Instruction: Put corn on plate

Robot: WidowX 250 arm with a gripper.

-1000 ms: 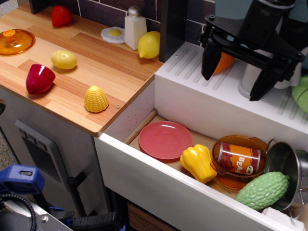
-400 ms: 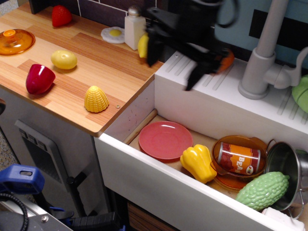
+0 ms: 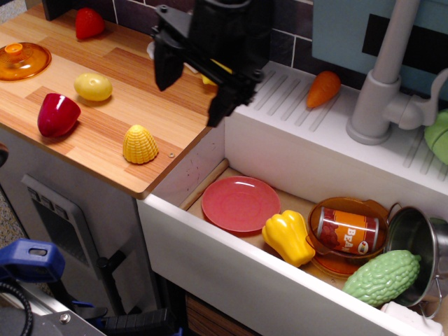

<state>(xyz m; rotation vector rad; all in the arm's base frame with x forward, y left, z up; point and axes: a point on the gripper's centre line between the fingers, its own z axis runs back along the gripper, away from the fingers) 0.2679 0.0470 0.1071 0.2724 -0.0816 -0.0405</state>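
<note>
The corn, a small yellow dome with bumpy kernel rows, stands on the wooden counter near its front right corner. The pinkish-red plate lies flat in the left end of the sink basin, with nothing on it. My gripper is black, open and empty, with its two fingers spread wide. It hangs above the counter's right part, up and to the right of the corn and apart from it. It hides most of the salt shaker and lemon behind it.
On the counter lie a red pepper, a yellow lemon, an orange lid and a strawberry. The sink holds a yellow bell pepper, a can in an orange bowl, a green gourd and a pot. A carrot lies near the faucet.
My gripper has swept left from above the drainboard by the faucet to above the counter, closer to the corn. Nothing else moved.
</note>
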